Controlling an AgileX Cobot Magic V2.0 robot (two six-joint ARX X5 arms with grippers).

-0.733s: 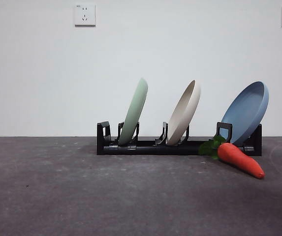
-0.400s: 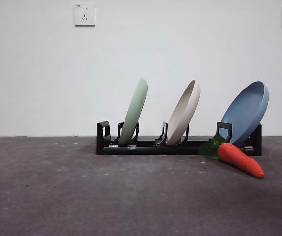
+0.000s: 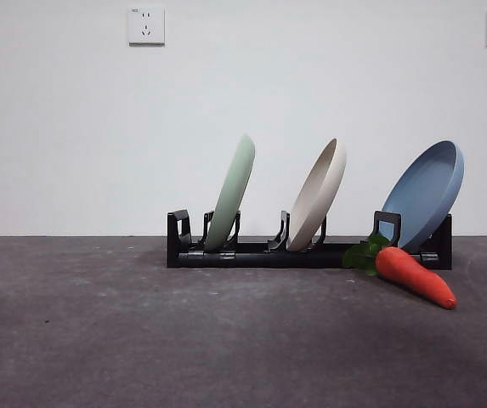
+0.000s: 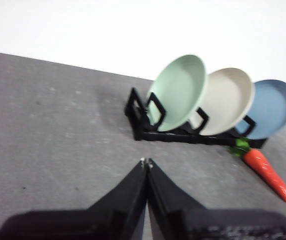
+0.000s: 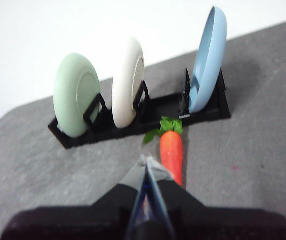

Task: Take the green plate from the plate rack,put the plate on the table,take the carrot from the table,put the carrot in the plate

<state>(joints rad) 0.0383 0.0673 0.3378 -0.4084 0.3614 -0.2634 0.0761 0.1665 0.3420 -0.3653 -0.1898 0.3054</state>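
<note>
We see our left gripper (image 4: 146, 162) closed and empty above the desk (image 3: 99, 340), with the green plate (image 4: 180, 91) ahead of it, leaning in the near end of the plate rack (image 3: 260, 253). Next along the rack stand the cream plate (image 3: 318, 195) and the blue plate (image 3: 426, 194). Our right gripper (image 5: 146, 162) is closed and empty too, with the carrot (image 5: 171, 150) lying just beyond its tips, leaves toward the rack.
</note>
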